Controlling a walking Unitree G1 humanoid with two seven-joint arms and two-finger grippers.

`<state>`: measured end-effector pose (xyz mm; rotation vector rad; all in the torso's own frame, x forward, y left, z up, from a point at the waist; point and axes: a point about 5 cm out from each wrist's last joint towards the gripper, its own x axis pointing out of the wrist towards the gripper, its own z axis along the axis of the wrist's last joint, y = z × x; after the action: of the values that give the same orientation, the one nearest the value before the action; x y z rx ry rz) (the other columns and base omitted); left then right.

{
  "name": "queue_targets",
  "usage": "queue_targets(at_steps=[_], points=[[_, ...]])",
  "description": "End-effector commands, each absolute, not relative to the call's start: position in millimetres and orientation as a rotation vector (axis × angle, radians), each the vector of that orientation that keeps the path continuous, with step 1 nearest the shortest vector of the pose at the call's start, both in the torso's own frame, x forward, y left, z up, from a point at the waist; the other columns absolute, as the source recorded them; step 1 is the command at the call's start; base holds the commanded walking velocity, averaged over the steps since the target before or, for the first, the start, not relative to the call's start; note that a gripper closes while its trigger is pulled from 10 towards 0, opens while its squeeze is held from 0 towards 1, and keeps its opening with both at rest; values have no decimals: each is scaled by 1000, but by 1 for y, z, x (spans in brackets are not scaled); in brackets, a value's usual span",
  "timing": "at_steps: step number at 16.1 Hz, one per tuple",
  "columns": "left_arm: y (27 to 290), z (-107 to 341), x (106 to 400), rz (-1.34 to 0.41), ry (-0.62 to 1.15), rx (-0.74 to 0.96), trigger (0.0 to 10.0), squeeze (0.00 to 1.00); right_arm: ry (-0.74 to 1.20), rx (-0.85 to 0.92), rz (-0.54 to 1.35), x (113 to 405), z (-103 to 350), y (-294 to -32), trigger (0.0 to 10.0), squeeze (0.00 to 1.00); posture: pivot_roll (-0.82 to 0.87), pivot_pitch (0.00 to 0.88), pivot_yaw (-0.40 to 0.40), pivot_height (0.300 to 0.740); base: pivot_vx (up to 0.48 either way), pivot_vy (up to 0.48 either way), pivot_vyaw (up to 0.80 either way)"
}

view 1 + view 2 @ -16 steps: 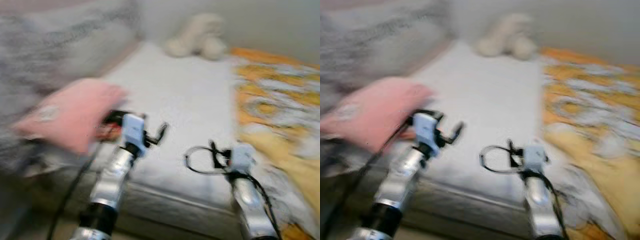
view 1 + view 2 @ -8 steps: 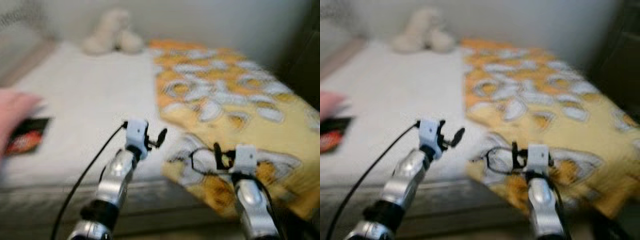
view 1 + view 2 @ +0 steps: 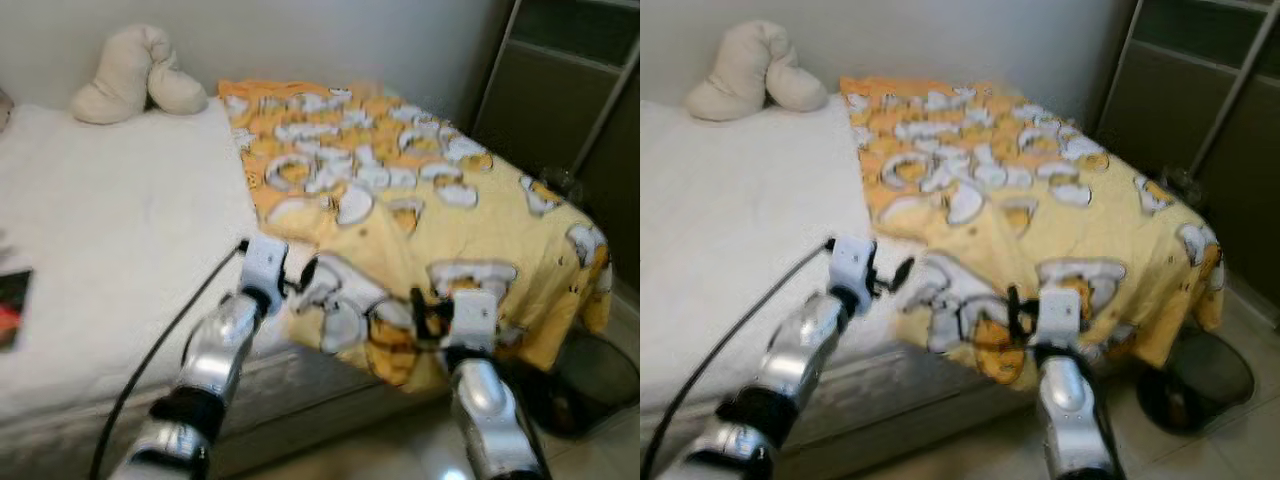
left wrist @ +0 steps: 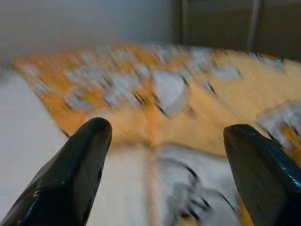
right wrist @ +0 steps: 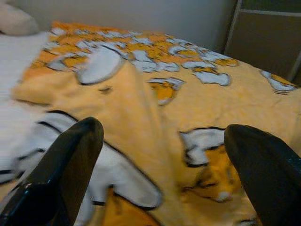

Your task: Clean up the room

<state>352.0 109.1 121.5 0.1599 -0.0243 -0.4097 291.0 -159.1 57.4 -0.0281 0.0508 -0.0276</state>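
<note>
both grippers, left point(image 4: 162, 155) and right point(image 5: 162, 160), hang released over the rumpled blanket point(image 3: 420, 210) on the bed point(image 3: 110, 230), tidying barely begun.

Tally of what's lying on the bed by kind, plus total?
Yellow patterned blanket: 1
Cream plush toy: 1
Dark card or booklet at the bed's left edge: 1
Total: 3

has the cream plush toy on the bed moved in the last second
No. The whole view swung sideways, so the camera turned. The plush toy sits at the wall end of the white mattress, beside the yellow blanket, as before.
</note>
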Motion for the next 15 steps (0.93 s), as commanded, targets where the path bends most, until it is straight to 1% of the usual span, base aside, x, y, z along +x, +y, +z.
queue_targets(at_steps=[1, 4, 5, 6, 7, 8, 10, 12, 15], points=[[105, 125, 353, -423, -44, 173, 10000, 0, 34, -39, -17, 296, 63, -157, 10000, 0, 125, 0, -9, 740, 0, 439, -763], [104, 123, 354, -415, -26, 123, 10000, 0, 35, -36, -25, 295, 61, -159, 10000, 0, 129, 0, -10, 740, 0, 439, -754], [104, 120, 355, -387, 7, 49, 10000, 0, 12, 2, -37, 293, 64, -160, 10000, 0, 128, 0, -10, 740, 0, 439, -738], [106, 115, 357, -351, 56, -46, 10000, 0, -30, 80, -40, 292, 70, -160, 10000, 0, 122, 0, -11, 740, 0, 442, -725], [100, 104, 354, -364, 124, -96, 10000, 0, -62, 135, -31, 288, 73, -160, 10000, 0, 119, 0, -10, 740, 0, 0, -700], [95, 102, 351, -393, 125, -72, 10000, 0, -51, 120, -32, 286, 70, -161, 10000, 0, 117, 0, -10, 740, 0, 0, -688], [87, 102, 347, -440, 84, 7, 10000, 0, -6, 118, -56, 283, 61, -164, 10000, 0, 116, 0, -9, 740, 0, 0, 0], [87, 101, 348, -421, 89, 14, 10000, 0, 2, 104, -42, 283, 60, -161, 10000, 0, 111, 0, -7, 740, 343, -332, 0], [91, 100, 352, -374, 115, 5, 10000, 0, 8, 89, -12, 284, 61, -157, 10000, 0, 108, 0, -2, 740, 454, 0, 0]])
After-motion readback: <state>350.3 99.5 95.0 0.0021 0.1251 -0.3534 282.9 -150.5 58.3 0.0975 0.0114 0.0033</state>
